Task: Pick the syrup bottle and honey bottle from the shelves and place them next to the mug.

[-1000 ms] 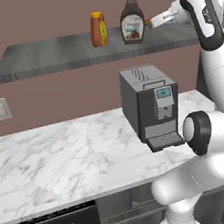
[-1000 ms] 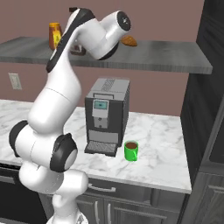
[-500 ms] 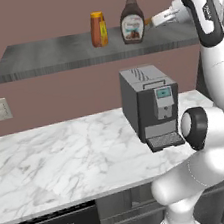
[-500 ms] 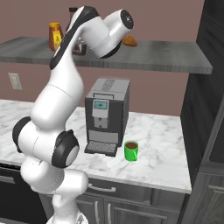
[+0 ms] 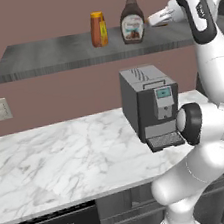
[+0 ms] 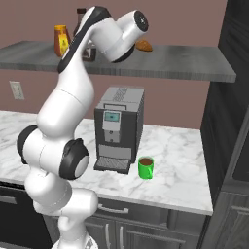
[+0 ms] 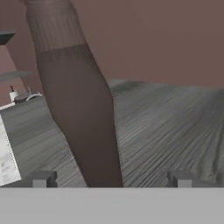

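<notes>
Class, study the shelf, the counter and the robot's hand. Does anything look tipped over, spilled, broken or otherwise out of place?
Nothing stands out. The syrup bottle and honey bottle stand upright on the shelf; the mug stands upright on the counter beside the coffee machine, with nothing spilled. The gripper is open at the syrup bottle.

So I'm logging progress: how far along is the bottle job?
Nothing is placed yet. The syrup bottle and honey bottle stand on the shelf. In hand: the open hand is just short of the syrup bottle, not gripping. Left: carry both down beside the mug.
</notes>
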### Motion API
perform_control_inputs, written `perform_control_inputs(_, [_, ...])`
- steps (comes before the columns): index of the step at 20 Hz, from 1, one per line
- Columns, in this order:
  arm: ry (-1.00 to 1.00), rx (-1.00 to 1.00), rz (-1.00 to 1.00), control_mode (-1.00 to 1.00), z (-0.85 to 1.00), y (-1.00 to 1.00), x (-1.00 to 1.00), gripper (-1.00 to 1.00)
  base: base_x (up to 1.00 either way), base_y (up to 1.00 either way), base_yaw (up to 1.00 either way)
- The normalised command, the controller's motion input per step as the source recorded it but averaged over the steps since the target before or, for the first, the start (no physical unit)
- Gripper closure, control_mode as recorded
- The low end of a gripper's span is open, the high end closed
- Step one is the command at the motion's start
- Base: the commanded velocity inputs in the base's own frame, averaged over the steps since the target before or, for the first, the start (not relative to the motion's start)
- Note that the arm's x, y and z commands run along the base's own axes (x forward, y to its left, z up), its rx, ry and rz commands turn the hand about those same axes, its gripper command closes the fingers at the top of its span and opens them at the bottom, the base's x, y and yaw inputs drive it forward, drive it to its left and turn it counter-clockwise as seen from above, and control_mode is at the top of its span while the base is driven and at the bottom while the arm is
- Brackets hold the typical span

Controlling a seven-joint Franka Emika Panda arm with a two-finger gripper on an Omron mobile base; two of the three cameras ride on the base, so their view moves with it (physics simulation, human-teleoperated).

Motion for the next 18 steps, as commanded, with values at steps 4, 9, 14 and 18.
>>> perform_control_inputs(4, [0.00,0.00,0.00,-1.00,0.00,0.07,0.07,-1.00,0.00,0.00,0.00])
perform_control_inputs(9, [0.00,0.00,0.00,-1.00,0.00,0.08,0.00,-1.00,0.00,0.00,0.00])
perform_control_inputs(14, [0.00,0.00,0.00,-1.00,0.00,0.08,0.01,-1.00,0.00,0.00,0.00])
perform_control_inputs(18, [0.00,0.00,0.00,-1.00,0.00,0.08,0.02,-1.00,0.00,0.00,0.00])
